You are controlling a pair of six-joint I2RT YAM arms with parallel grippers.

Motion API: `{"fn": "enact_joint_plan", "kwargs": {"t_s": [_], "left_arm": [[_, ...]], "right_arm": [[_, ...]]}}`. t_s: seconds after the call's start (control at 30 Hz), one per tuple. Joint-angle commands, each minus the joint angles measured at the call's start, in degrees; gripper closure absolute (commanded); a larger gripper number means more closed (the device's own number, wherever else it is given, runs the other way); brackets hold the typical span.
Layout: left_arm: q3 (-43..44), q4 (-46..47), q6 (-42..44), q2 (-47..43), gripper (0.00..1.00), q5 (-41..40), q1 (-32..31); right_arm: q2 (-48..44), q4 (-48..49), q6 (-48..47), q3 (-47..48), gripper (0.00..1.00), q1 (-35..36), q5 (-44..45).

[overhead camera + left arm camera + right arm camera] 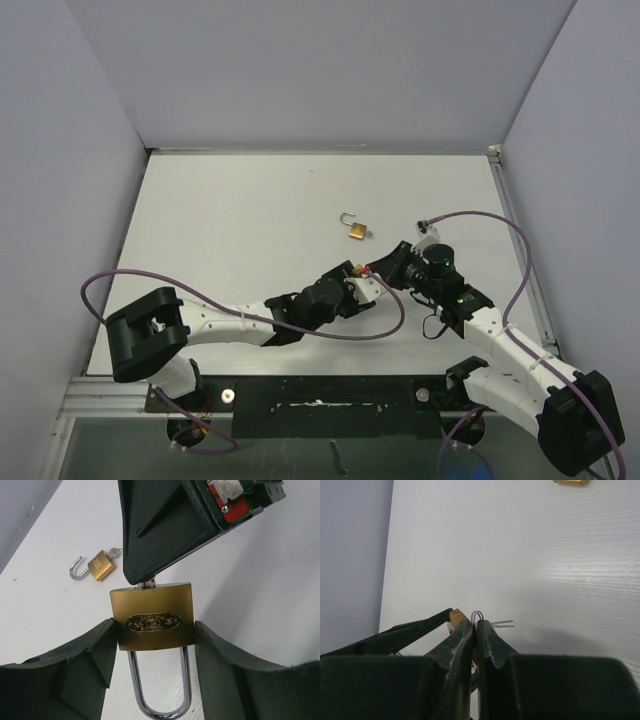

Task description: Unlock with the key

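The left hand [156, 632] grips a brass padlock [152, 611] by its sides, shackle pointing back toward its wrist. Just ahead of its fingertips, the right hand [475, 626] is pinched shut on the key [148, 584], which meets the padlock's base. Beyond both hands a second padlock [356, 231] lies on the worktop [230, 220] — shackle open.

Brass padlock [152, 616], shackle [160, 711] closed, key [148, 584] inserted

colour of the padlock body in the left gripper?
Brass-gold padlock body, silver shackle; clearest in the left wrist view.
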Motion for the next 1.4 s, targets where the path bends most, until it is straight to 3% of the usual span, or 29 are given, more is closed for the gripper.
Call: {"fn": "enact_joint_plan", "kwargs": {"t_s": [0.0, 0.27, 0.47, 0.57, 0.63, 0.73, 0.8, 1.17, 1.37], "left_arm": [[6.7, 8.4, 2.6, 0.6, 1.00, -4.0, -3.3], [9.0, 6.7, 5.1, 2.6, 1.00, -9.9, -5.8], [9.1, 6.0, 5.2, 2.3, 1.00, -8.7, -5.8], [8.8, 5.4, 4.6, 1.7, 1.00, -6.9, -5.5], [8.1, 4.4, 3.5, 0.4, 1.00, -2.2, -4.4], [5.6, 3.9, 0.5, -3.1, 1.00, 7.1, -1.2], [4.0, 3.5, -1.2, -5.7, 1.00, 12.4, 1.6], [1.5, -1.4, -3.8, -13.7, 1.00, 37.1, 13.5], [3.3, -4.2, -3.6, -12.5, 1.00, 43.1, 14.7]], "right_arm": [[0.9, -1.3, 3.1, 3.4, 1.00, 0.6, 0.7], [1.8, -4.7, 4.4, 5.3, 1.00, 0.6, 1.4], [0.8, -4.5, 3.9, 5.2, 1.00, 0.6, 1.5], [-0.1, -4.2, 3.0, 5.2, 0.95, 0.6, 1.6], [-1.0, -4.1, 1.8, 5.3, 0.83, 0.4, 1.6], [-3.3, -4.0, -0.3, 5.1, 0.51, -0.1, 1.5], [-5.1, -4.4, -2.0, 5.0, 0.41, -0.4, 1.5], [-8.6, -2.2, -6.8, 2.5, 0.39, -1.2, -4.6], [-9.7, 3.0, -6.7, 0.0, 0.39, -1.2, -8.1]]}}
